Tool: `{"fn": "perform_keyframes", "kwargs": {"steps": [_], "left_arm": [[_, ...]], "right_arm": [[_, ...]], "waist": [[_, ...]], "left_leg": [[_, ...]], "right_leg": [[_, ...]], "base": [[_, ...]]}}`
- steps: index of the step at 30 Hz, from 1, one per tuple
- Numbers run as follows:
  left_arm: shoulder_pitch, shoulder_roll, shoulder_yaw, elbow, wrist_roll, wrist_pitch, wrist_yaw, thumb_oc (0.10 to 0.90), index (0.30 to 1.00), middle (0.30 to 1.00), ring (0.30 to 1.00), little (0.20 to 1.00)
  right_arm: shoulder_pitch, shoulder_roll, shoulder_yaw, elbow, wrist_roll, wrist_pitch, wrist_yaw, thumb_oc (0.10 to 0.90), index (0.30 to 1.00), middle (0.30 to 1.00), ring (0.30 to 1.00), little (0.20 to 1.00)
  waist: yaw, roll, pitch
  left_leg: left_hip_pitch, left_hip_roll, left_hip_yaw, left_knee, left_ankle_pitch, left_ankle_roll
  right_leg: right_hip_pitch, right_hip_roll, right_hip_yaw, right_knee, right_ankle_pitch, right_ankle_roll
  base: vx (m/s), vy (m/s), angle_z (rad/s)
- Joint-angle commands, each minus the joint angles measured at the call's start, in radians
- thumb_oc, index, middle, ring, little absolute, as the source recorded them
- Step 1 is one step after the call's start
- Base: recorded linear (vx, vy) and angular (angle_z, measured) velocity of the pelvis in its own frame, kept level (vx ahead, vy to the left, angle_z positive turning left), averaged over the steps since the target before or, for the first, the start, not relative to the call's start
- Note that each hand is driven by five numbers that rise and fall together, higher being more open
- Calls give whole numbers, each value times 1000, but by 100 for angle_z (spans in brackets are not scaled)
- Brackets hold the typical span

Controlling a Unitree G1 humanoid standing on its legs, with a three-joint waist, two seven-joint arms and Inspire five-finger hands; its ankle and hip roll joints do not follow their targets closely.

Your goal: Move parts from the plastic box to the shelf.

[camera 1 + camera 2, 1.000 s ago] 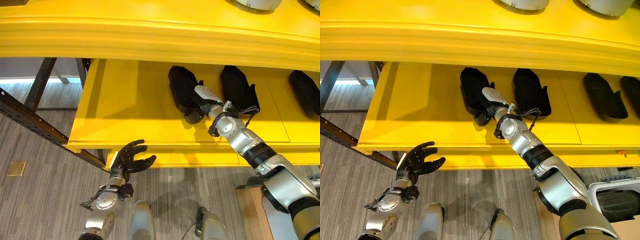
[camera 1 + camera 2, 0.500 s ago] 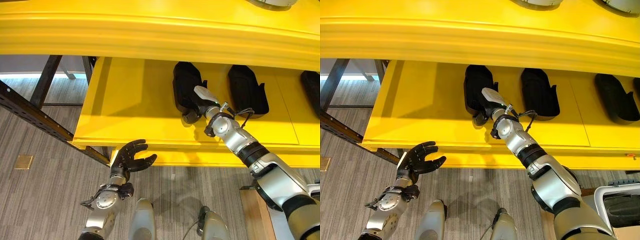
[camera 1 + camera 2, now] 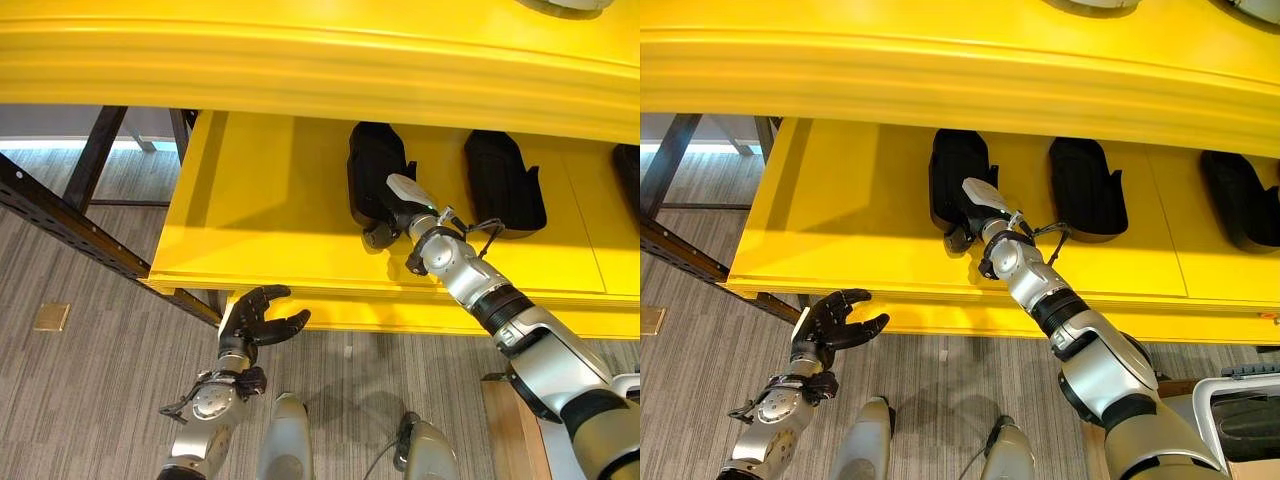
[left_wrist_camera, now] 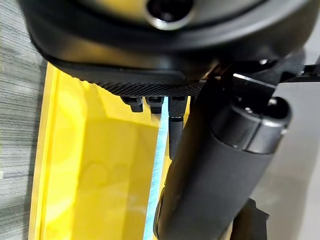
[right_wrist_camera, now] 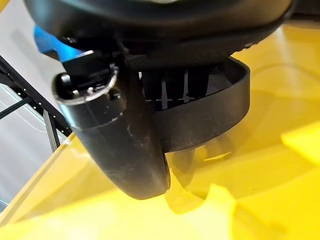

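Right hand (image 3: 392,205) is reaching in under the upper shelf (image 3: 320,60), which overhangs it, so there's not much headroom above. It's right against a black part (image 3: 375,172) lying on the lower shelf (image 3: 260,200). To its left that shelf is a wide bare yellow stretch out to the edge. To its right another part (image 3: 503,182) sits near, with a gap between the two. Left hand (image 3: 255,322) hangs below the shelf's front lip, fingers spread, open carpet (image 3: 80,340) around it; a dark metal frame (image 3: 70,225) slants to its left.

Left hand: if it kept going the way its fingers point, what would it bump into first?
Probably the yellow shelf's front edge. The left hand hangs open just below it, fingers reaching toward it, though depth is hard to judge.
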Motion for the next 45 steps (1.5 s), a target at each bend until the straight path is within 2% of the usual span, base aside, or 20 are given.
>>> {"fn": "perform_keyframes", "kwargs": {"steps": [1,6,8,9,45], "left_arm": [[-38,79,13,-89,-24,-77,12,900,1000,1000,1000,1000],[-39,83,15,-89,-22,-79,9,900,1000,1000,1000,1000],[-40,83,16,-86,-23,-80,7,900,1000,1000,1000,1000],[-41,85,17,-84,-21,-78,5,900,1000,1000,1000,1000],[-40,90,43,-71,-16,-71,12,900,1000,1000,1000,1000]], "right_arm": [[-185,2,-25,27,-4,-58,-44,400,300,300,300,300],[-208,-9,15,58,-61,-52,-21,400,300,300,300,300],[-223,-14,34,78,-93,-49,-7,584,558,558,558,558],[-231,-17,47,90,-116,-44,2,900,1000,1000,1000,1000],[-221,-59,39,-20,-143,-49,29,900,1000,1000,1000,1000]], "waist": [[18,-22,-36],[17,-23,-33],[16,-24,-31],[15,-25,-31],[-2,-28,-34]], "left_leg": [[-3,17,-11,2,18,31],[-5,19,-10,1,20,29],[-7,19,-9,4,20,28],[-7,19,-10,1,20,28],[-5,28,-7,-2,20,25]], "right_leg": [[46,-20,37,65,-34,-26],[39,-19,43,67,-32,-27],[37,-19,45,69,-33,-27],[36,-17,46,71,-35,-28],[34,-14,46,69,-35,-26]], "base": [[0,0,0],[0,0,0],[0,0,0],[0,0,0],[0,0,0]]}}
